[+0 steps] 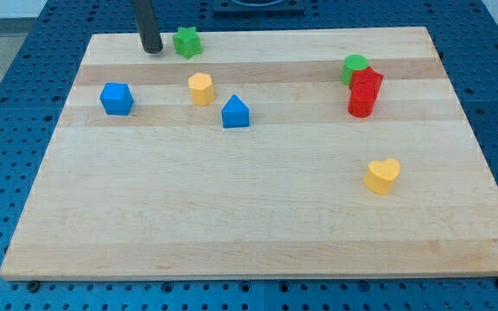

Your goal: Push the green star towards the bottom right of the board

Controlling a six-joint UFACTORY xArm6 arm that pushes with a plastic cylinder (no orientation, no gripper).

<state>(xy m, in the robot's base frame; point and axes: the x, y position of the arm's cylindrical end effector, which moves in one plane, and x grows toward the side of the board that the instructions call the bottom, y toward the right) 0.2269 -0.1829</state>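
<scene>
The green star (188, 41) sits near the view's top edge of the wooden board (258, 216), left of centre. My tip (151, 49) stands just to the star's left, a small gap apart. The dark rod rises from it out of the view's top.
A blue cube (117, 98) lies at the left. A yellow hexagonal block (201, 88) and a blue house-shaped block (235, 112) lie below the star. A green cylinder (354, 67), a red block (367, 83) and a red cylinder (361, 103) cluster at the right. A yellow heart (382, 175) lies lower right.
</scene>
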